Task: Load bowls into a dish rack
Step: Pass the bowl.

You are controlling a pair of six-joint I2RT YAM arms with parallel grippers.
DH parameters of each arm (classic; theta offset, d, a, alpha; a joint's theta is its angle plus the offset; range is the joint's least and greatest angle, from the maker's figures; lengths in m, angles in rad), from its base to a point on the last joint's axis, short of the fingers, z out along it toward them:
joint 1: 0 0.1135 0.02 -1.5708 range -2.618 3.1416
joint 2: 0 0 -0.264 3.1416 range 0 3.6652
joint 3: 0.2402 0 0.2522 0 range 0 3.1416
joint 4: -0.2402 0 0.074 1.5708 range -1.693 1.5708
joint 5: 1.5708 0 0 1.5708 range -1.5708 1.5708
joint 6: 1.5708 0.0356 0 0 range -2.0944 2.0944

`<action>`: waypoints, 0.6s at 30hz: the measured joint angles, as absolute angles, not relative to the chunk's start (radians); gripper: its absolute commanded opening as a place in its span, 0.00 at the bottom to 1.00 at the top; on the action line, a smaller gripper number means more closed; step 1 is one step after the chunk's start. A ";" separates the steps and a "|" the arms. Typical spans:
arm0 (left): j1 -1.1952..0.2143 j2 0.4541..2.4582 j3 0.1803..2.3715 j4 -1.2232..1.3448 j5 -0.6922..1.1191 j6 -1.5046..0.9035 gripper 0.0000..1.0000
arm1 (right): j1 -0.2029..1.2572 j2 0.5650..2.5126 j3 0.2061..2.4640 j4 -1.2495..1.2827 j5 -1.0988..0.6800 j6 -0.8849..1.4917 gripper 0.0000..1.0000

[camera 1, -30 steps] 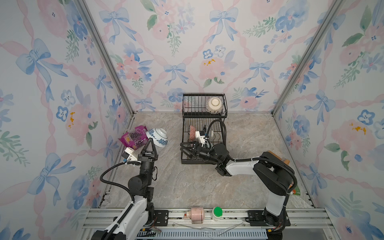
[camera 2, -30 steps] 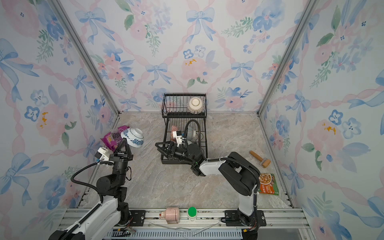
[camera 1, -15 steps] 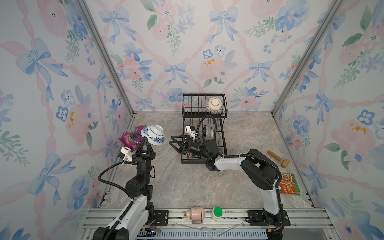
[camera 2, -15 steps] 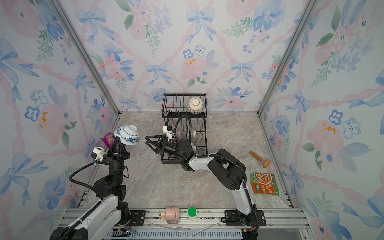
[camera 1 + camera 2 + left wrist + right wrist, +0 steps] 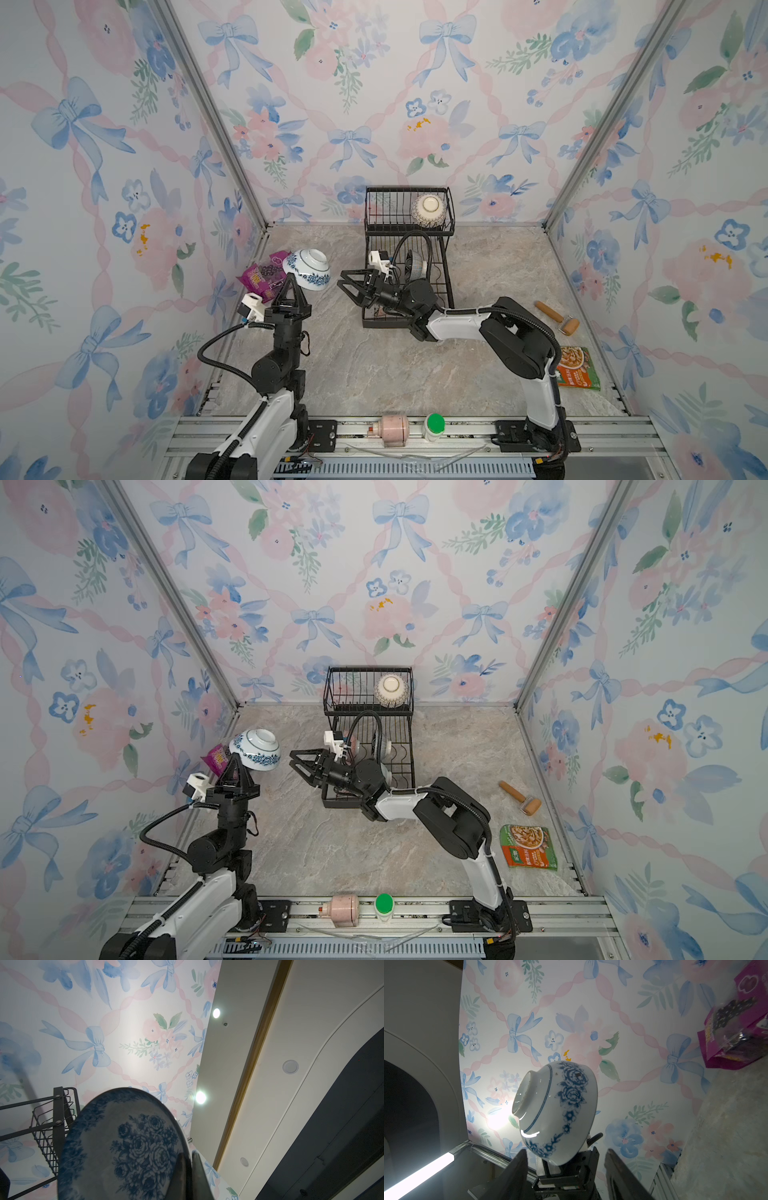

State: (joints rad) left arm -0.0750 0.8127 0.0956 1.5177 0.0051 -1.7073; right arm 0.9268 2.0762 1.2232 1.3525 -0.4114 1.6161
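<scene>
Looking for words first: the purple bag (image 5: 259,277) and the orange and green packet (image 5: 528,845) have writing on them, but it is too small and blurry to read; the left gripper (image 5: 291,277) is squeezed shut on the rim of the blue flower bowl (image 5: 307,268) and holds it up off the table (image 5: 374,365), foot up and tipped, near the purple bag and well apart from the dish rack (image 5: 386,208); the right gripper (image 5: 340,277) is spread open with nothing in it, pointing at that bowl from just beside the rack. Both top views show a cream bowl (image 5: 429,210) in the top basket and a criss-cross bowl (image 5: 415,266) on edge in the lower tier; only the left wrist view shows the blue roses inside the held bowl and the fingers (image 5: 180,1174) pinching its rim; the right wrist view and both top views show its white foot ring. A second ago the right gripper was high over the rack's left edge; now it is out and turned to the bowl; the bowl is higher than before.
</scene>
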 measured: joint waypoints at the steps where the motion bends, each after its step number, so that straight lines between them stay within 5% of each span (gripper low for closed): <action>1: -0.075 0.798 0.096 1.503 0.005 -1.706 0.00 | 0.929 2.082 1.230 1.352 -0.411 1.616 0.59; 4: -0.075 0.708 0.124 1.361 0.005 -1.690 0.00 | 0.939 2.086 1.230 1.348 -0.413 1.606 0.59; 10: -0.078 0.409 0.379 0.682 -0.057 -1.532 0.00 | 0.956 1.974 1.077 1.169 -0.411 1.428 0.59; 18: -0.078 0.402 0.503 0.153 -0.092 -1.501 0.00 | 1.069 1.763 1.204 0.432 -0.174 0.821 0.58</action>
State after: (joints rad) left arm -0.0780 0.4019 0.5034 0.1528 -0.0921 -1.5013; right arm 1.0691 1.7626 1.2037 0.4320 -0.1741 0.8207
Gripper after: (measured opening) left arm 0.064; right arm 0.585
